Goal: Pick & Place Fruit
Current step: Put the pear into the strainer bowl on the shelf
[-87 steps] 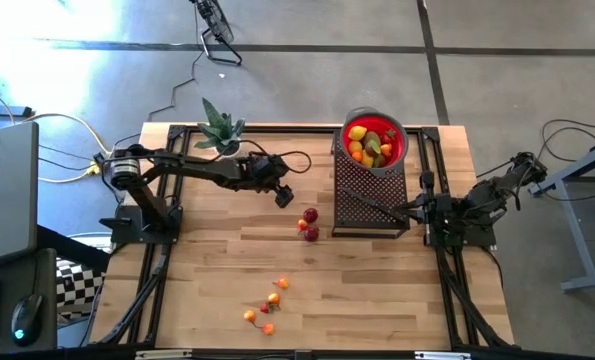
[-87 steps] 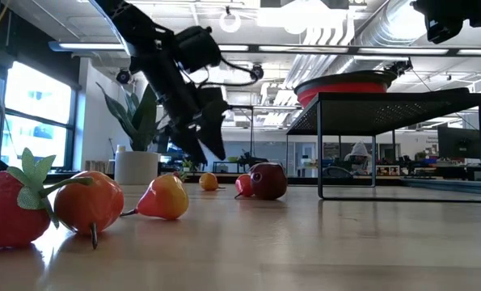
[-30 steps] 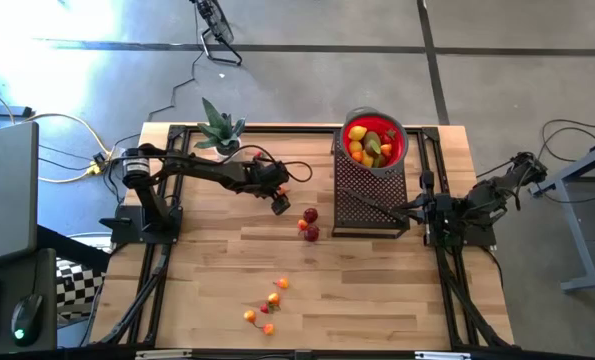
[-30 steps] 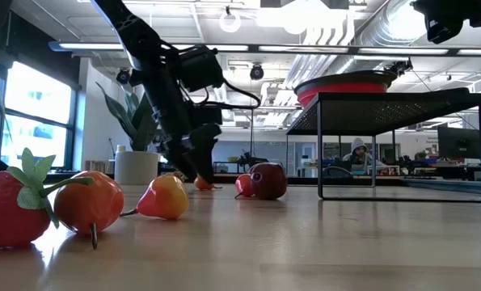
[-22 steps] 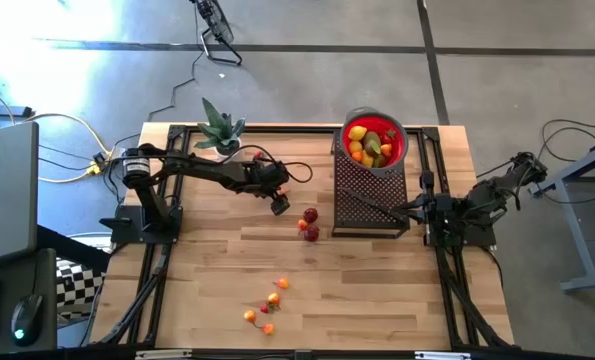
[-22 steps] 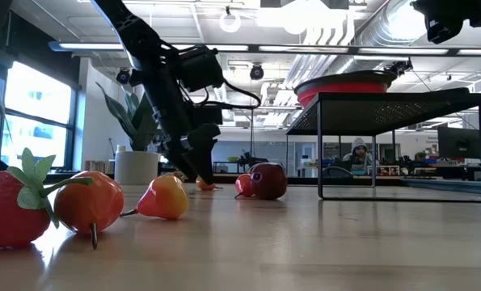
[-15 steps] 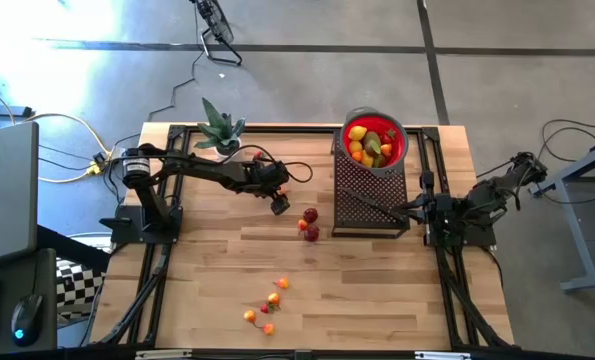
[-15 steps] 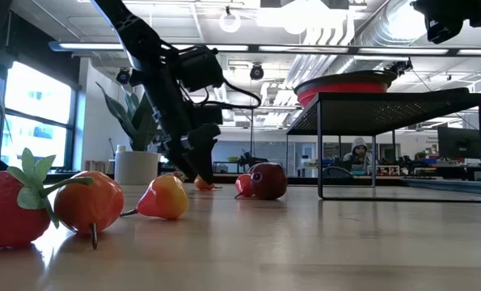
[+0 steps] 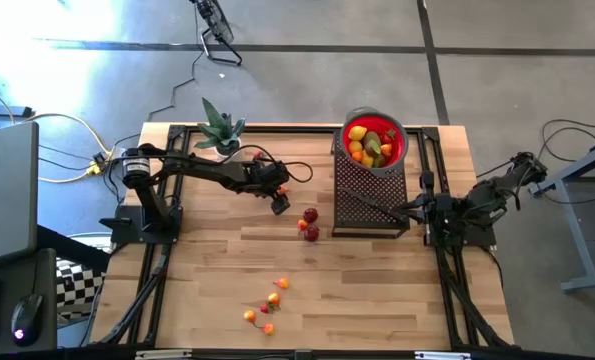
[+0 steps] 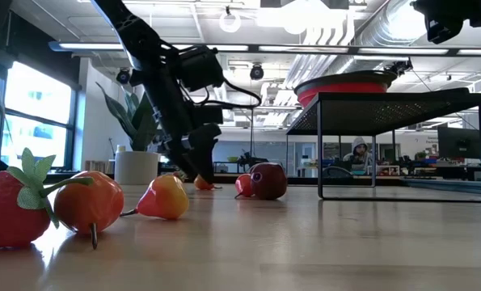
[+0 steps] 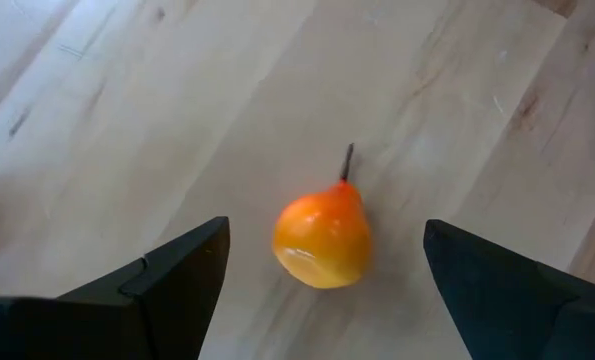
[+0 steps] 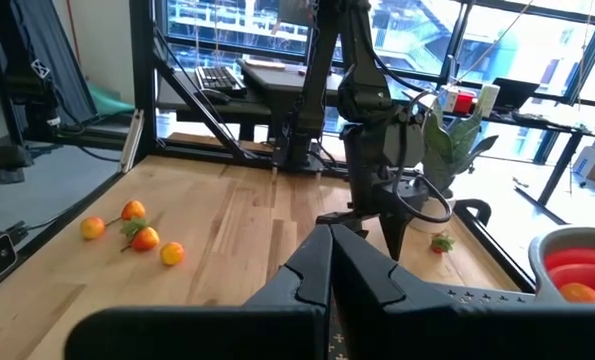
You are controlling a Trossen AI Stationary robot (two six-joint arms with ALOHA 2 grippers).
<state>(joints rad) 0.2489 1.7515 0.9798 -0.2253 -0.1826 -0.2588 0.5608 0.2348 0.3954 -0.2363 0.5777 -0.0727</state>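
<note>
High view, looking straight down: a light wooden surface point(image 9: 377, 290) fills the middle of the frame. The left end effector point(image 9: 278, 206) sits a little left of centre, lowered close to the wood with its fingers spread wide. In the left wrist view an orange pear-shaped fruit point(image 11: 323, 237) lies on the wood between those spread fingers point(image 11: 172, 275), touching neither. Just right of this end effector in the high view, near the centre, lie two dark red fruits point(image 9: 310, 224) close together. A scatter of small orange and red fruits point(image 9: 267, 309) lies well apart from them, low in the frame. At upper right a red bowl point(image 9: 399, 150) heaped with yellow, orange and green fruit rests on a black mesh stand point(image 9: 369, 198). A green spiky plant point(image 9: 220, 128) stands at the upper left corner of the surface. The right end effector point(image 12: 330, 245), seen in its own wrist view, has its fingers pressed together and holds nothing; that arm rests at the right edge of the high view.
</note>
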